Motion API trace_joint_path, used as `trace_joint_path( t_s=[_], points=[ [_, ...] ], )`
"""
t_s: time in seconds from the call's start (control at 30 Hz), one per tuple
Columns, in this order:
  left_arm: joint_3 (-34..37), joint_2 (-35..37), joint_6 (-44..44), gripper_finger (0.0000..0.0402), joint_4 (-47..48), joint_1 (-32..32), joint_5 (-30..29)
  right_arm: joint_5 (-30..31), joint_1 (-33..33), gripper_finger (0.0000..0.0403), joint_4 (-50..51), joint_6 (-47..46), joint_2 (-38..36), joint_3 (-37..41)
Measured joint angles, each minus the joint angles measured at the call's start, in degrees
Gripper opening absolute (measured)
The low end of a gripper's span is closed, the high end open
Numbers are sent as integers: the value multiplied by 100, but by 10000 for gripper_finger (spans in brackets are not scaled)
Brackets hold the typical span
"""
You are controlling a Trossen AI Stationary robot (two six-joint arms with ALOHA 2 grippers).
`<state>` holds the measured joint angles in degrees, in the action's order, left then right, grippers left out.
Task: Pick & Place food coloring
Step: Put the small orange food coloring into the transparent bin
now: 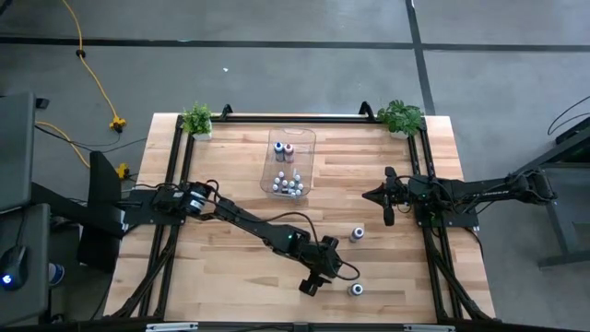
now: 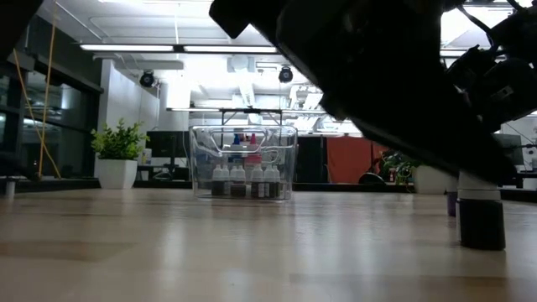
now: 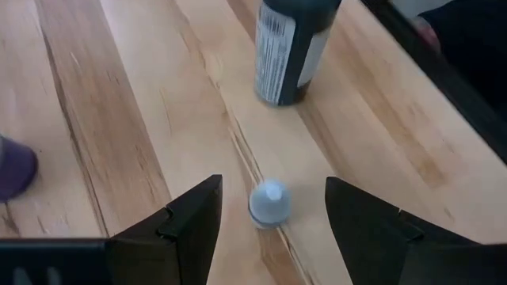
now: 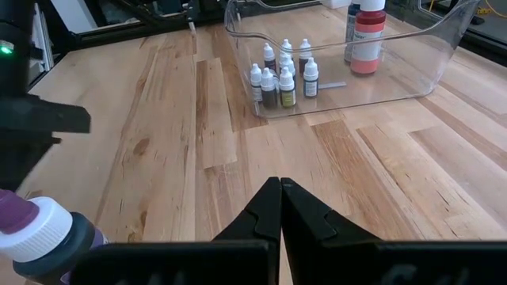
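— Near the table's front edge, what is the left gripper [image 1: 310, 287] doing?

— It is hovering with its fingers [image 3: 186, 226] standing apart, holding nothing. A tiny white-capped bottle [image 3: 269, 204] is standing upright on the wood between them, touching neither.

— Are other bottles sitting nearby?

— A dark bottle [image 3: 291, 49] is standing just beyond, and a purple one [image 1: 358, 234] is sitting farther toward the right arm.

— And the rest?

— Small bottles [image 4: 282, 77] are clustering inside the clear bin [image 4: 412, 59] at the back, beside a red bottle [image 4: 367, 41].

— The right gripper [image 4: 280, 207]?

— Waiting at the right side, fingers pressed together, well apart from the bin.
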<state>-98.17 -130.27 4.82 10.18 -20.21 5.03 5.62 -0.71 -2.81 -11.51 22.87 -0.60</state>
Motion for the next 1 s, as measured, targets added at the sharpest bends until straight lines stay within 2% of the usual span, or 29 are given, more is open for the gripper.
trace_joint_path(
  t_s=[0.43,0.8,1.0],
  points=[
    [4,-7,-61,214,3,37,-4,0,-2,0,1,0,0,1],
    [4,-7,-70,120,23,37,-4,1,0,0,0,0,0,2],
    [4,-7,-68,82,21,37,-4,0,-2,0,0,0,0,2]
  ],
)
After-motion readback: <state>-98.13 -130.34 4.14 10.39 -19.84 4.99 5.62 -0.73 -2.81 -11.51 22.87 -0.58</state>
